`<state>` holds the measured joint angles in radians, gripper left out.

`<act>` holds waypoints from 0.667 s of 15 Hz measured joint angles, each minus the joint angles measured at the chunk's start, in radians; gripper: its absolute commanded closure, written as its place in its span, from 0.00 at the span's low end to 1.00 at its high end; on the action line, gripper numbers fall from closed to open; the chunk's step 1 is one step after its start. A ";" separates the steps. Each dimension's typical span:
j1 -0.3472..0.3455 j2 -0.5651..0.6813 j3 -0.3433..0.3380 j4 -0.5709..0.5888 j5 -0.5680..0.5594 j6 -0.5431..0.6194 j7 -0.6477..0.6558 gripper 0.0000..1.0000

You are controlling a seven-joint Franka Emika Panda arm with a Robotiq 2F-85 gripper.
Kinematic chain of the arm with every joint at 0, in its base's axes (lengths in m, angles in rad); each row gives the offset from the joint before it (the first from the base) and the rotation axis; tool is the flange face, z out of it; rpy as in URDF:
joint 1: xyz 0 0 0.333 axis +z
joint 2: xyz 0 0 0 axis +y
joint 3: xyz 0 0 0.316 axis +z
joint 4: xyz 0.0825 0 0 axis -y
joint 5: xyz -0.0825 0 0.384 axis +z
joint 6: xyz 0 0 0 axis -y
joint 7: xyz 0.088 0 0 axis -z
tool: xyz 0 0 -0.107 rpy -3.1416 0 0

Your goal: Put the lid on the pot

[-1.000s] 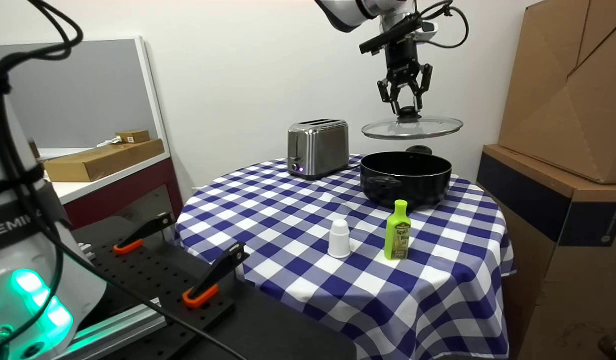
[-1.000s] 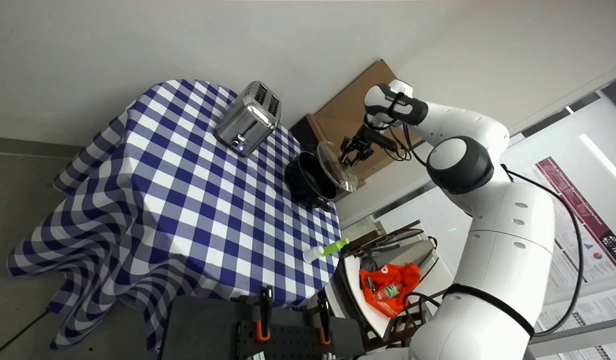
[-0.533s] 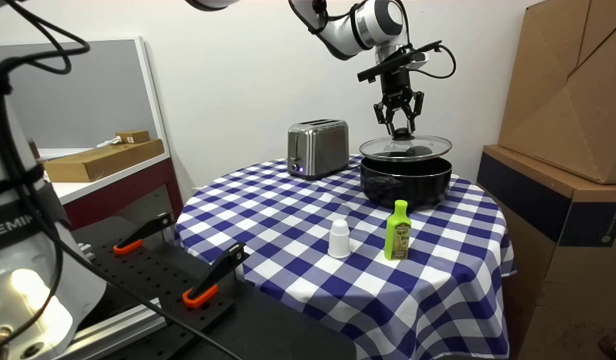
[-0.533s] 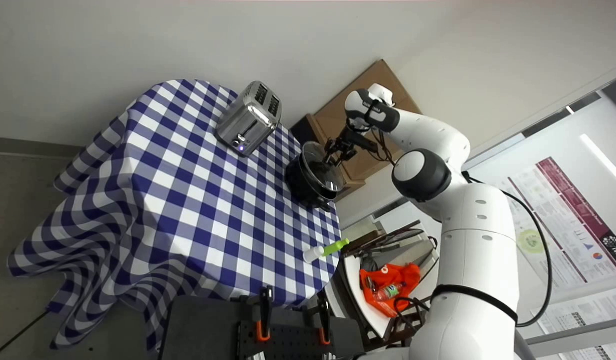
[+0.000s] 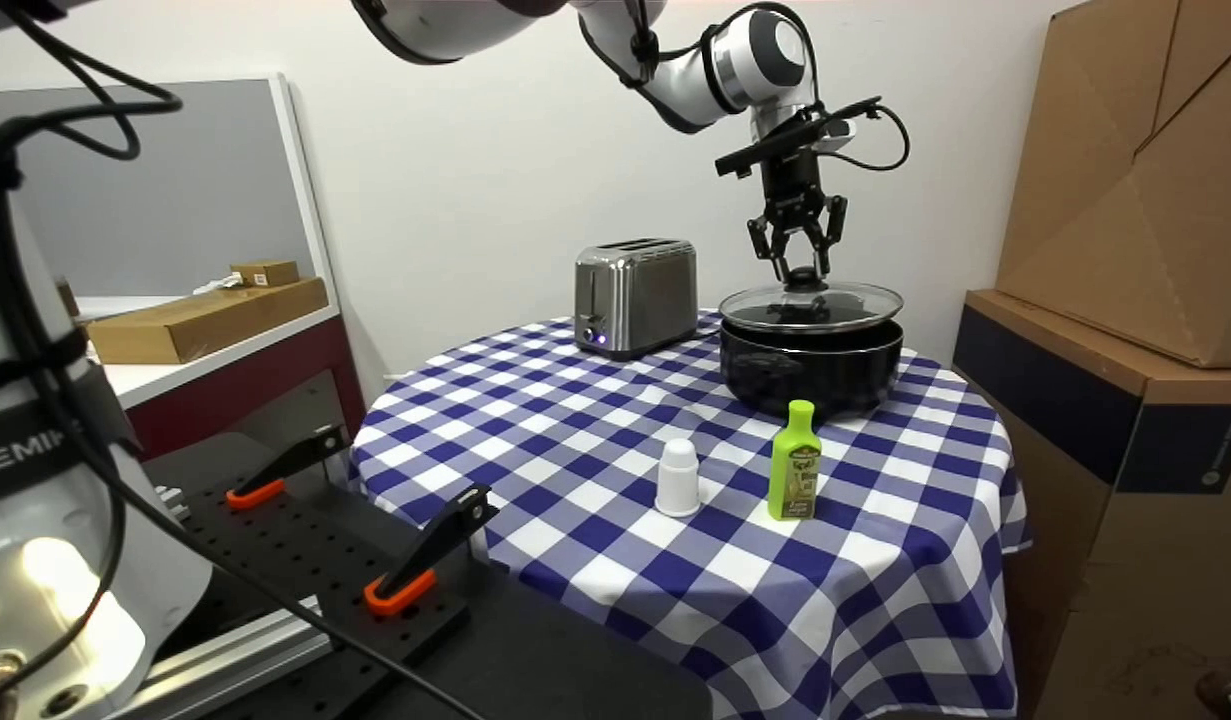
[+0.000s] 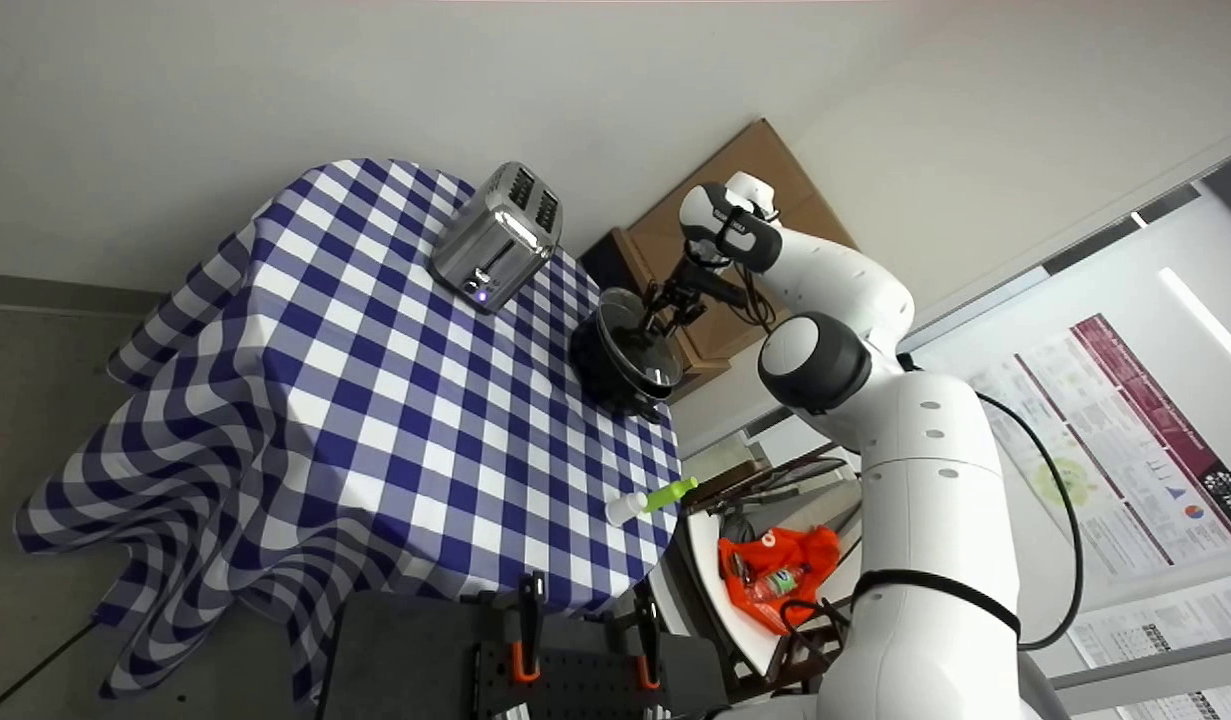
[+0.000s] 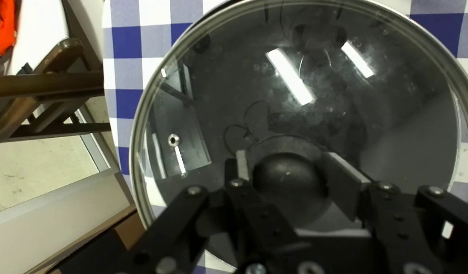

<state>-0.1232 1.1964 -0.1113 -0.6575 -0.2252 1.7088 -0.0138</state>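
The lid (image 5: 860, 303), clear glass with a metal rim and black knob, is held level just above the black pot (image 5: 813, 378). In an exterior view a narrow dark gap shows between lid and pot rim at the front. My gripper (image 5: 801, 270) is shut on the lid's knob from above. In an exterior view the lid (image 6: 632, 345) covers most of the opening of the pot (image 6: 593, 372), with the gripper (image 6: 657, 326) at its knob. In the wrist view the fingers (image 7: 289, 171) flank the knob, and the lid (image 7: 313, 87) hides most of the pot.
A silver toaster (image 5: 637, 298) stands beside the pot on the checkered tablecloth (image 5: 535, 430). A white bottle (image 5: 678, 480) and a green bottle (image 5: 795, 465) stand in front of the pot. Large cardboard boxes (image 5: 1125, 200) rise beside the table, and a wall is behind.
The gripper has carried the lid down and slightly sideways, from well above the pot to just over its rim. In the last half second it moved only slightly lower. The pot has not moved.
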 measured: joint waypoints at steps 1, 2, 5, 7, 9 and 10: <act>0.000 0.004 0.000 0.006 0.000 -0.001 0.000 0.76; 0.000 0.008 0.001 0.010 0.000 -0.001 0.000 0.76; 0.002 0.018 0.004 0.011 0.000 -0.001 0.000 0.76; 0.004 0.025 0.007 0.011 0.000 -0.002 0.000 0.76; 0.006 0.028 0.008 0.015 -0.001 -0.004 0.000 0.76; 0.007 0.028 0.008 0.015 -0.001 -0.004 0.000 0.76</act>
<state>-0.1160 1.2248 -0.1035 -0.6426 -0.2266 1.7046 -0.0138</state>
